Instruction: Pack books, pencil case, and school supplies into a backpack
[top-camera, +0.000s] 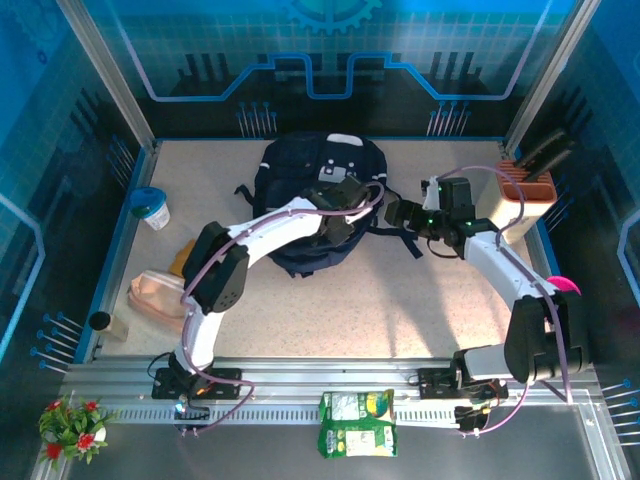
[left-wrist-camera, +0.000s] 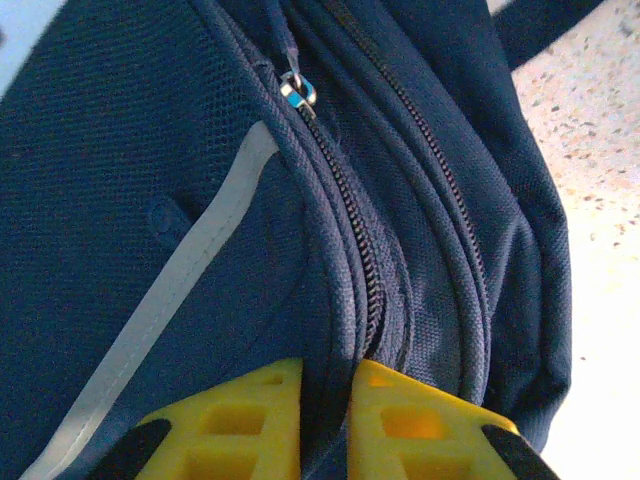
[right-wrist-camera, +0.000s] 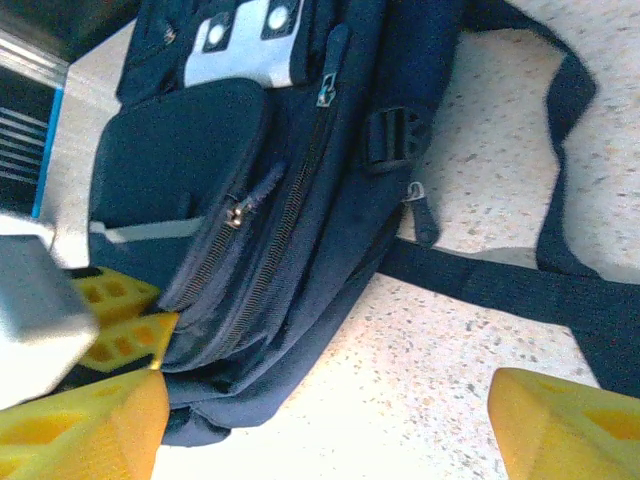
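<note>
Navy backpack (top-camera: 300, 160) on table (top-camera: 350, 300); left gripper (top-camera: 335, 228) gripping it.
Top view: backpack lies at the table's far middle, right gripper (top-camera: 397, 212) just beside its right edge. Left wrist: yellow fingers (left-wrist-camera: 240, 420) pinch a fabric fold beside the zipper (left-wrist-camera: 345, 200). Right wrist: right gripper (right-wrist-camera: 325, 425) spread wide, holding nothing.

Teal-lidded cup (top-camera: 150, 207) stood far left. Green packet (top-camera: 357, 422) lay on front rail (top-camera: 270, 398), flowering plant (top-camera: 72, 425) at its left end. Tan block (top-camera: 527, 200) stood far right.
</note>
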